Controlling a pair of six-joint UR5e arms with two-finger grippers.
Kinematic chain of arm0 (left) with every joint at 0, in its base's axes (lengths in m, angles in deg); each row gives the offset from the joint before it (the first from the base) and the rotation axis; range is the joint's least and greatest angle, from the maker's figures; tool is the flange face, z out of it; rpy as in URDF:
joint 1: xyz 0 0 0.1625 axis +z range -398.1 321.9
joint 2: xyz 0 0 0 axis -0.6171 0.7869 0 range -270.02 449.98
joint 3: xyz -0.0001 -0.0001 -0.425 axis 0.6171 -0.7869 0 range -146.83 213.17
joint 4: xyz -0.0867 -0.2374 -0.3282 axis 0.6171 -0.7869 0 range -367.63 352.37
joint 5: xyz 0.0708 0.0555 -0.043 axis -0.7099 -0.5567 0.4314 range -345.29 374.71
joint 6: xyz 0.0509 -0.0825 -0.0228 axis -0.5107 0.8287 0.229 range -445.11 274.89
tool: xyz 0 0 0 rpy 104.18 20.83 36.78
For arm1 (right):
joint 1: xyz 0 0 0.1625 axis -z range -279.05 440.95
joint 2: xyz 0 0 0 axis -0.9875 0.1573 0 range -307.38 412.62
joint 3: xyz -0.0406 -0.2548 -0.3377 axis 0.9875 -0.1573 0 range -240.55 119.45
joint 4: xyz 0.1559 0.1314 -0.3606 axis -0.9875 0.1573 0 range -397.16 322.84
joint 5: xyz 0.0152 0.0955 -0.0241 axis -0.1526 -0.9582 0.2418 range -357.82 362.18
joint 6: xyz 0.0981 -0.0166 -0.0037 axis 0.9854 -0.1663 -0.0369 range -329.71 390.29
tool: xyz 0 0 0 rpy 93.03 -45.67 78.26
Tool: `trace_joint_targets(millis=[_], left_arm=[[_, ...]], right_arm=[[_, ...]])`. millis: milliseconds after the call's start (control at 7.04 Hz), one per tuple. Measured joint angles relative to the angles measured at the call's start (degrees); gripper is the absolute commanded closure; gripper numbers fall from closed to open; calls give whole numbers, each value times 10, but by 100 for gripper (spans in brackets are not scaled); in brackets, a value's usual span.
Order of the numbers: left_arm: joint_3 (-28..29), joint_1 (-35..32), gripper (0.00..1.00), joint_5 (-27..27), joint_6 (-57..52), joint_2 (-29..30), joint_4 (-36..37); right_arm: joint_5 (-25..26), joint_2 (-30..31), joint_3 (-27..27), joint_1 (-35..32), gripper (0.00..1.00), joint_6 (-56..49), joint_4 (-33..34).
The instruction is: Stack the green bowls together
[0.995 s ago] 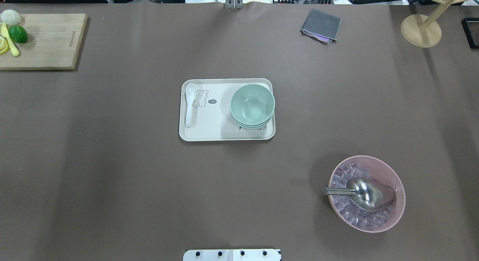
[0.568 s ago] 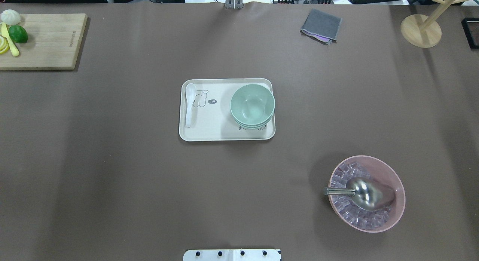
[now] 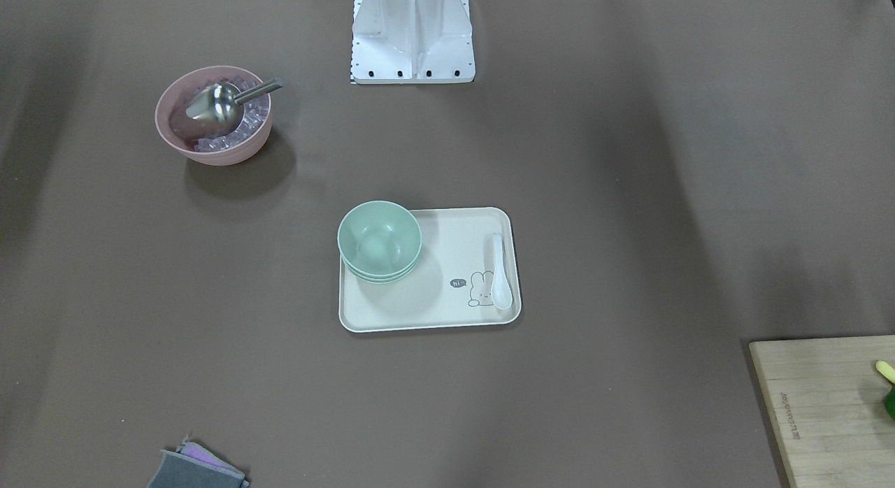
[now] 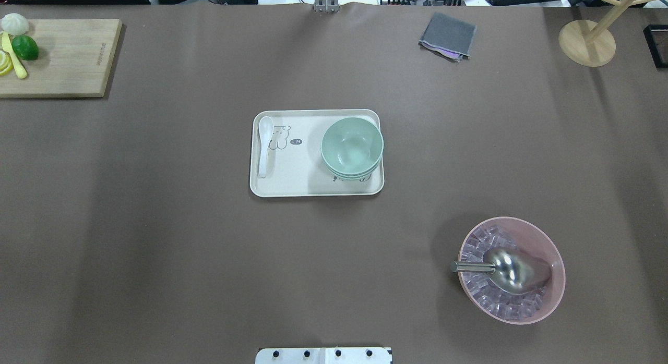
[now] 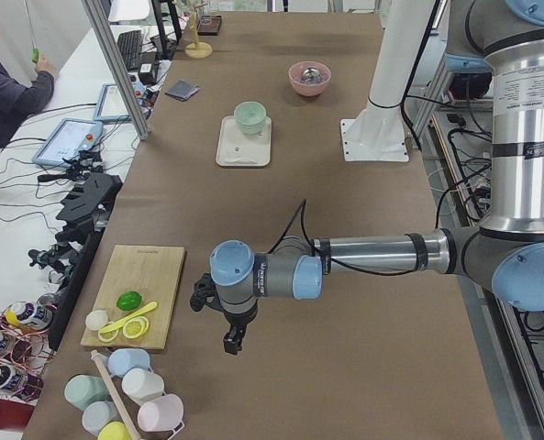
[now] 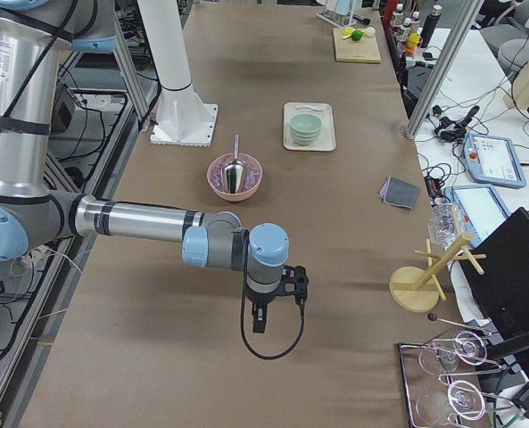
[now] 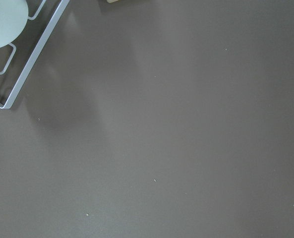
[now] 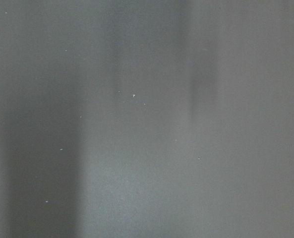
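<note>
The green bowls (image 4: 352, 145) sit nested in one stack on the right part of a cream tray (image 4: 297, 173) at mid table. The stack also shows in the front view (image 3: 380, 240), left view (image 5: 249, 115) and right view (image 6: 305, 127). My left gripper (image 5: 232, 344) hangs over the bare table far from the tray, near the cutting board. My right gripper (image 6: 258, 325) hangs over the bare table at the other end, past the pink bowl. Both show only in side views, so I cannot tell if they are open or shut. The wrist views show mostly brown table, with part of a cup rack in the left one.
A white spoon (image 4: 265, 145) lies on the tray's left part. A pink bowl (image 4: 543, 301) with ice and a metal scoop stands front right. A cutting board (image 4: 62, 56) with fruit, a grey cloth (image 4: 448, 36) and a wooden stand (image 4: 587, 40) line the far edge.
</note>
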Motion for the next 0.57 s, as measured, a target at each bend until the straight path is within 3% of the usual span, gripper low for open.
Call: trace_joint_targets(millis=[568], left_arm=[[-1,0,1,1,2,3,-1]], right_arm=[[-4,-1,1,1,0,0,-1]])
